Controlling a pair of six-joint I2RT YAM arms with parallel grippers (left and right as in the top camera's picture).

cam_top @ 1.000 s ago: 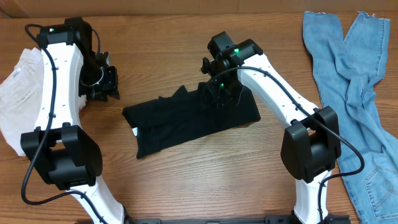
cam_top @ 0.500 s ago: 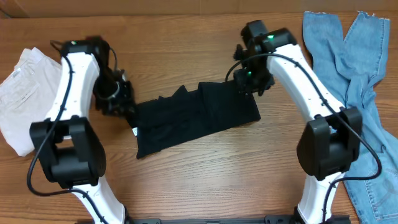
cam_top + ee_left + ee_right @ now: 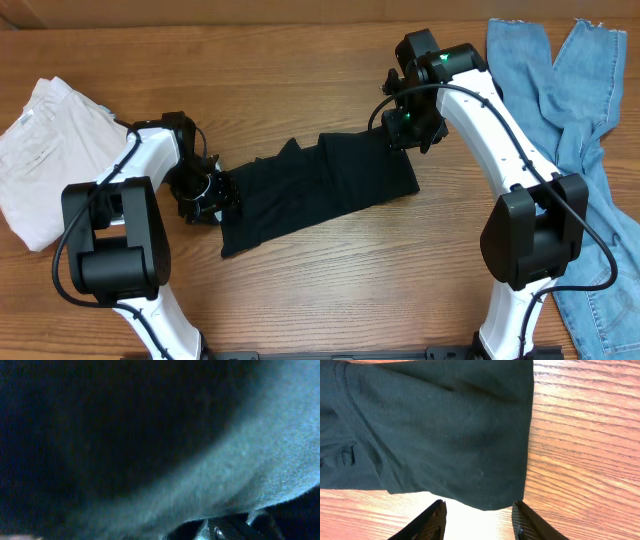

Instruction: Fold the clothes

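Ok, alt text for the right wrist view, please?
A black garment lies on the wooden table, filling the upper left. The right gripper hangs open at the bottom edge, empty, the garment's hem just ahead of it.

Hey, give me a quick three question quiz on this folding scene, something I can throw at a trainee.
1. Fill in: in the right wrist view, the right claw has its jaws ____.
2. Which claw is at the end of the black garment nearest the white cloth? A) left claw B) right claw
3. True or false: the jeans lie apart from the black garment.
Key: 1 open; 2 A; 3 true.
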